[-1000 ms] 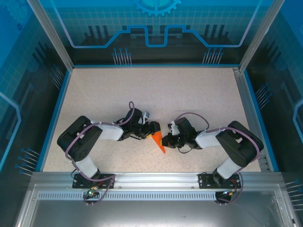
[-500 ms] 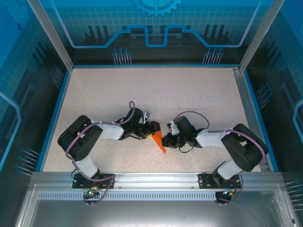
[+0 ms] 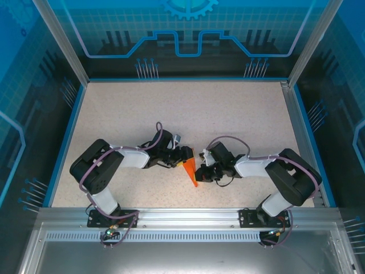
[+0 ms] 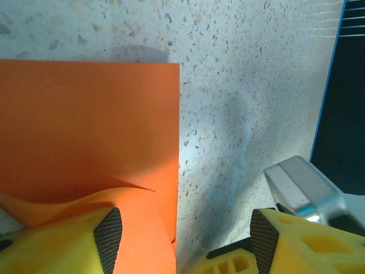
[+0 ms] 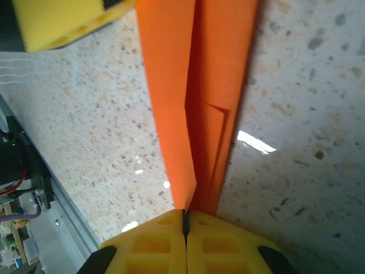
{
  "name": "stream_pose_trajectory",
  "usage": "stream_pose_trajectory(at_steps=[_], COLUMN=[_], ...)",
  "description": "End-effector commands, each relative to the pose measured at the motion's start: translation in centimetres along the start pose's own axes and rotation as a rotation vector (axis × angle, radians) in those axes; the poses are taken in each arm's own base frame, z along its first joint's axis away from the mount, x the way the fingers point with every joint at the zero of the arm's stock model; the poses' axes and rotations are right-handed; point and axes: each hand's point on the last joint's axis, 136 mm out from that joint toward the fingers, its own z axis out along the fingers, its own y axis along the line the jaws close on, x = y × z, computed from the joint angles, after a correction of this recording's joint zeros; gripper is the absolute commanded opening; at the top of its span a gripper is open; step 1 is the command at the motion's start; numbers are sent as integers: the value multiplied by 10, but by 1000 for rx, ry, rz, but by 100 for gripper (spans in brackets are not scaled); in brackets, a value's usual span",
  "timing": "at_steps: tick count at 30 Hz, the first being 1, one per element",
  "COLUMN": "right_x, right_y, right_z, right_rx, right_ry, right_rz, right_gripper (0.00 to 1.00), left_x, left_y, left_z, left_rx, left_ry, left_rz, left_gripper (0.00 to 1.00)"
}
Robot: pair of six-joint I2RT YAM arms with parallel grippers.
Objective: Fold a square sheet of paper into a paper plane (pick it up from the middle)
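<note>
The square sheet of paper point(image 3: 190, 170) is bright orange and folded into a slim pointed wedge that lies between the two grippers. My right gripper point(image 3: 201, 171) is shut on it. In the right wrist view the layered folds point(image 5: 197, 97) run away from the closed fingertips point(image 5: 185, 220), with the paper's near edge pinched in the seam. My left gripper point(image 3: 183, 155) is open at the wedge's upper end. In the left wrist view the paper point(image 4: 91, 131) lies flat and curls up against the left pad point(image 4: 108, 231). The right pad point(image 4: 263, 237) stands over bare table.
The speckled tabletop point(image 3: 188, 114) stretches away behind the grippers, ringed by a blue rim point(image 3: 68, 137) and blue enclosure walls. The aluminium rail point(image 3: 188, 216) that carries both arm bases runs along the near edge.
My right gripper has crept slightly toward the near rail with the paper, and the paper's tip has shifted a little with it. The left arm has stayed put.
</note>
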Motion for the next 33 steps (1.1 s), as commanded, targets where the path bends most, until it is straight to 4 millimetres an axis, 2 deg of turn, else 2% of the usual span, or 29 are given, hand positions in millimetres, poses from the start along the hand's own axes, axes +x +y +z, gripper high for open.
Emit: stream_pose_trajectory(at_steps=[1, 5, 13, 17, 23, 33], right_x=[27, 30, 16, 17, 22, 33], right_y=[-13, -17, 11, 18, 17, 3], right_z=[8, 6, -17, -16, -8, 6], right_rx=[51, 69, 37, -1, -10, 26], right_ry=[113, 111, 40, 51, 87, 146], right_rz=[22, 26, -29, -33, -26, -1], right_gripper=[4, 7, 19, 14, 5, 5], left_x=[5, 6, 6, 6, 7, 7], left_y=[29, 29, 27, 27, 27, 28], left_z=[8, 7, 7, 9, 10, 11], left_rx=[-105, -104, -103, -100, -98, -102], left_ry=[13, 16, 23, 30, 37, 39], left_rz=[-12, -11, -10, -10, -11, -17], left_gripper=[65, 65, 65, 65, 65, 65])
